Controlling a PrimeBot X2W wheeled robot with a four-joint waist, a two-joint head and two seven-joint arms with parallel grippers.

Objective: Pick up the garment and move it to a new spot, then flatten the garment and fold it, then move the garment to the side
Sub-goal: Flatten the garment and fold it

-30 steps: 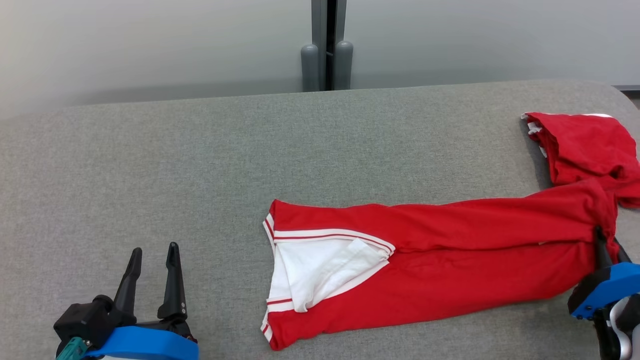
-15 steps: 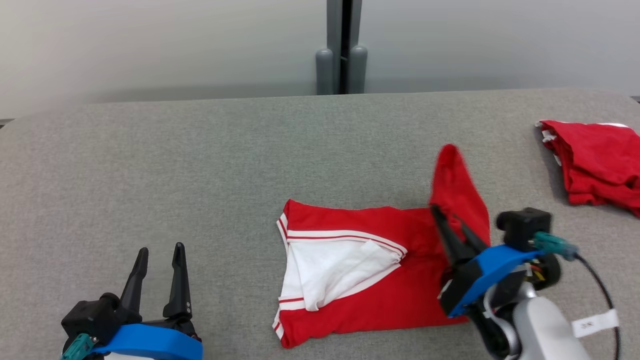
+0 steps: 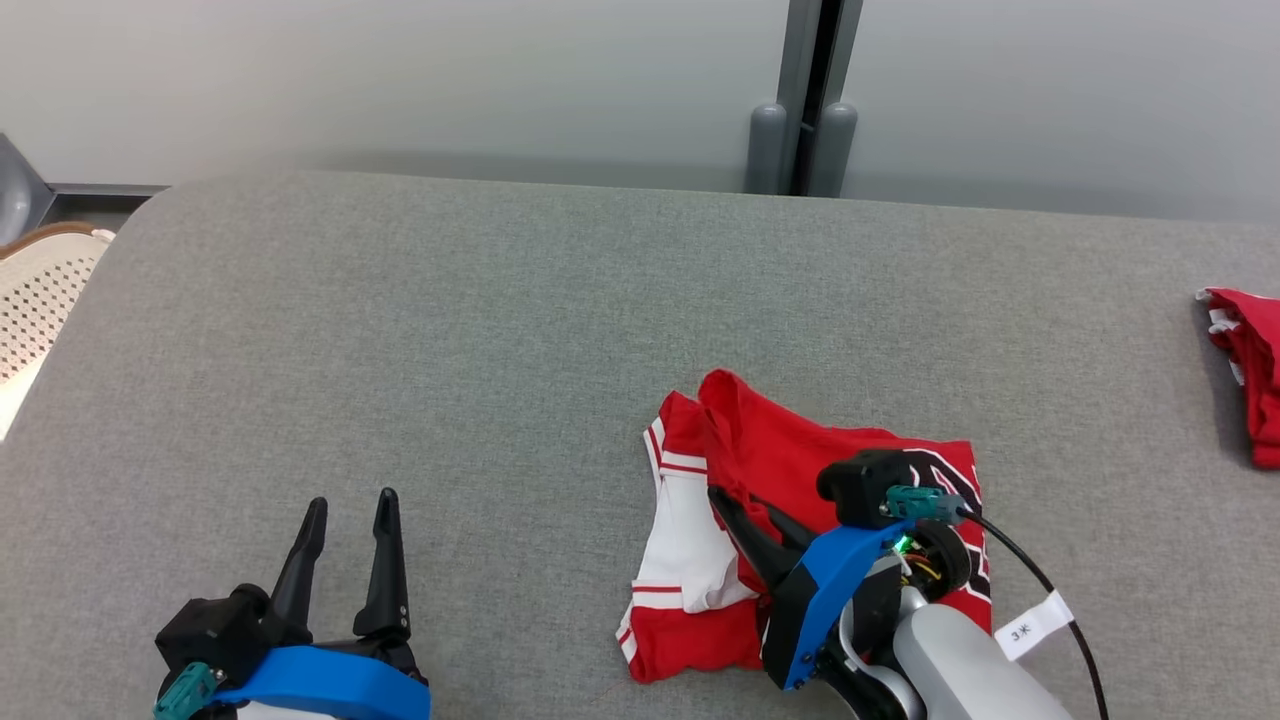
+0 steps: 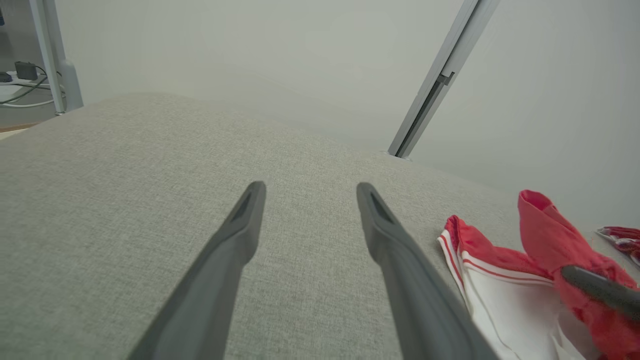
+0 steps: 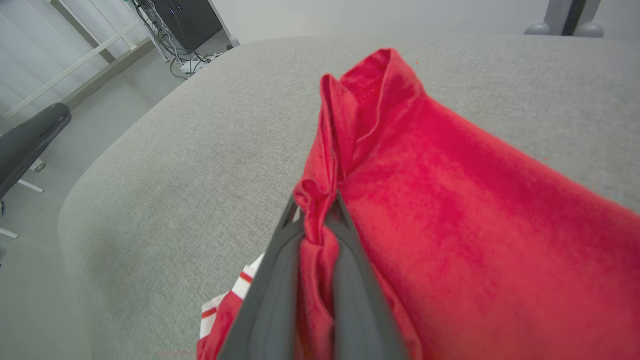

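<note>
A grey upholstered desk (image 3: pixel 500 350) ran wide beneath a pale wall, with a grey post (image 3: pixel 805 150) standing behind it. In the head view the red garment (image 3: pixel 800 450), trimmed in white stripes, lay near the front edge, right of centre, one end doubled back over the rest. The right claw (image 3: pixel 740 500) sat over it, pinched on a fold of the red cloth. To my eye, holding the end that way let the fabric drape across itself for the fold. The left claw (image 3: pixel 352 500) waited at the lower left, fingers apart and empty, well clear of the cloth, presumably to leave room. Another red bundle (image 3: pixel 1250 380) lay at the far right edge.

The left wrist view looked along those spread fingers at bare desk. The garment lay off to the right with a raised red peak, and a dark finger (image 4: pixel 595 287) of the other claw rested on it.

In the right wrist view the two fingers were drawn together on a bunched ridge of cloth, which fanned from the pinch down to the desk. The fold looked half made, with the end not yet laid down and smoothed.
</note>
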